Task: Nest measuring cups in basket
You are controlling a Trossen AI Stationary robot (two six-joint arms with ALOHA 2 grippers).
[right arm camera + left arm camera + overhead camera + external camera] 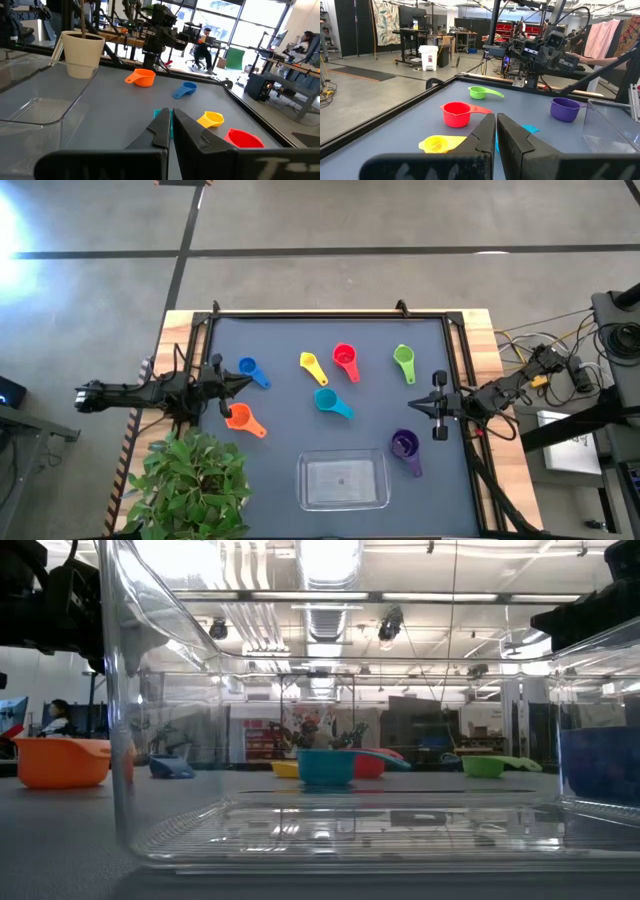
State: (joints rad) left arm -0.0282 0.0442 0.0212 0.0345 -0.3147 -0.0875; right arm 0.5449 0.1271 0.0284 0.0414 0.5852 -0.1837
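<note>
Seven measuring cups rest upright on their bases on the dark mat, none in the basket: blue point(248, 368), yellow point(310, 363), red point(345, 358), green point(403, 357), teal point(327, 400), orange point(238, 417) and purple point(404, 445). The clear basket point(343, 480) sits near the table's near edge, with nothing in it. My left gripper point(243, 384) hovers shut between the blue and orange cups, pointing right. My right gripper point(412, 408) hovers shut between the green and purple cups, pointing left. In the right wrist view the teal cup point(161, 114) lies just beyond the shut fingers point(171, 125).
A potted plant point(190, 480) stands at the table's near left corner, beside the orange cup. A raised black frame point(330, 314) borders the mat. Bare mat lies between the basket and the row of cups. The basket's wall point(120, 740) fills the low view's foreground.
</note>
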